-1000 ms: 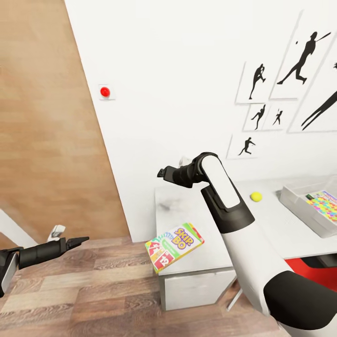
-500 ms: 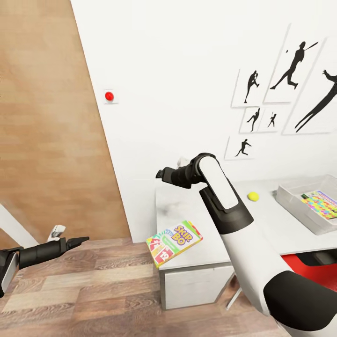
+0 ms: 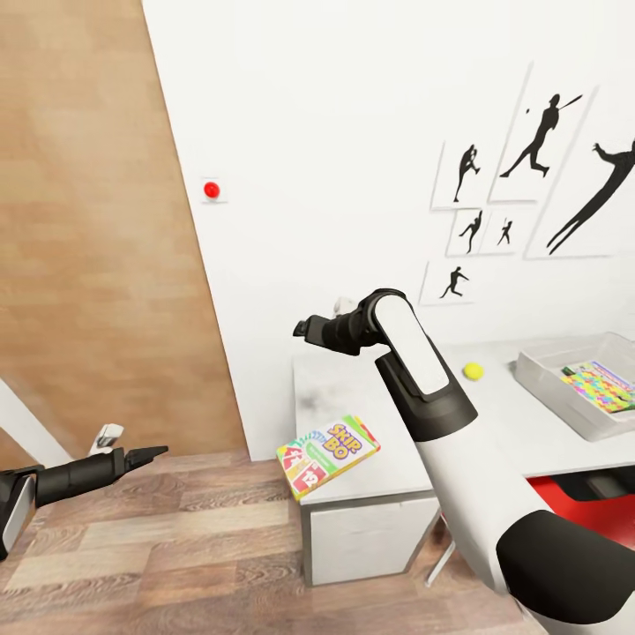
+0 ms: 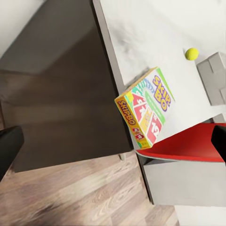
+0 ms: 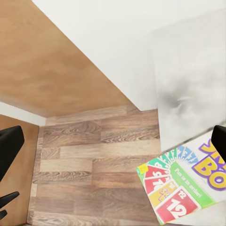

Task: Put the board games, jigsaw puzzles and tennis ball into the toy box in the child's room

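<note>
On the tabletop [image 3: 520, 432], the SKIP-BO game [image 3: 327, 456] overhangs the 9 o'clock edge; tennis ball [image 3: 474, 371] and toy box [image 3: 540, 384], with a jigsaw puzzle [image 3: 600, 388] inside, lie toward 3 o'clock. Left gripper [image 3: 145, 455] looks open; right gripper [image 3: 304, 329] I cannot tell.

The head camera has turned slightly, so the right side of the scene sits further left than before. More of the toy box [image 3: 578, 389] with the jigsaw puzzle [image 3: 600, 385] inside now shows, and the tennis ball [image 3: 474, 371] appears shifted left.
</note>
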{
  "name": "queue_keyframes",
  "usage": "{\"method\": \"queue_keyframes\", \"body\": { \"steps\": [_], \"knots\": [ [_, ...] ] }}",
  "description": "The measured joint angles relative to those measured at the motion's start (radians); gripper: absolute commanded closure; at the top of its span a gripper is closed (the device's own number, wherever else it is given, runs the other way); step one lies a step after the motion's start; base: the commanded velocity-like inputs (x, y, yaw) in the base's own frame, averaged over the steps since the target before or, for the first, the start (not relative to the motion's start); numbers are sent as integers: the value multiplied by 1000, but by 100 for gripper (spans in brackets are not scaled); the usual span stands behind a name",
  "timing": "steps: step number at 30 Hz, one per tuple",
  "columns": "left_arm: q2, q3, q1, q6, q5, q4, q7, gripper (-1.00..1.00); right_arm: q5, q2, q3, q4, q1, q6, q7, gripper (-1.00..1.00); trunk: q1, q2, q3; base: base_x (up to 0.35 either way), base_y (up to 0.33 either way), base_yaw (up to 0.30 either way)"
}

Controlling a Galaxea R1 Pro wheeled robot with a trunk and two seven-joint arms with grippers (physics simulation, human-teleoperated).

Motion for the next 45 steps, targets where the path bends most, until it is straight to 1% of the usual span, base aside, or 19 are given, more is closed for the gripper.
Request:
{"method": "queue_keyframes", "body": {
  "steps": [9, 31, 32, 35, 37, 38, 42, 44, 45],
  "knots": [
    [-1, 0, 0, 0, 0, 0, 0, -100, 0, 0, 0, 0, 1, 0, 1, -100, 0, 0, 15, 46, 0, 0],
    [-3, 0, 0, 0, -1, 0, 2, -100, 1, 0, 1, 7, 37, 2, 4, -100, 0, 0, 51, 18, 0, 0],
    [-3, 0, 0, 0, -1, 0, 2, -100, 0, 0, 1, 7, 39, 2, 4, -100, 0, 0, 53, 0, 0, 0],
    [-3, 0, 0, 0, -1, 0, 3, -100, -1, 0, 3, 4, 72, 7, 3, -100, 0, 0, 58, 0, 0, 0],
    [-3, 0, 0, 0, -2, 0, 3, -100, -2, 0, 20, 1, 108, 9, 2, -100, 0, 0, 61, 0, 0, 0],
    [-3, 0, 0, 0, -2, 0, 3, -100, -2, 0, 28, 0, 117, 10, 1, -100, 0, 0, 63, 0, 0, 0],
    [-3, 0, 0, 0, -2, 0, 4, -100, -1, 0, 79, -5, 162, 10, -1, -100, 0, 0, 69, 0, 0, 0],
    [-3, 0, 0, 0, -2, 0, 4, -100, 0, 0, 87, -5, 178, 10, -2, -100, 0, 0, 73, 0, 0, 0],
    [-2, 0, 0, 0, -2, 0, 4, -100, 0, 0, 91, -6, 196, 10, -2, -100, 0, 0, 74, 0, 0, 0]
  ]
}}
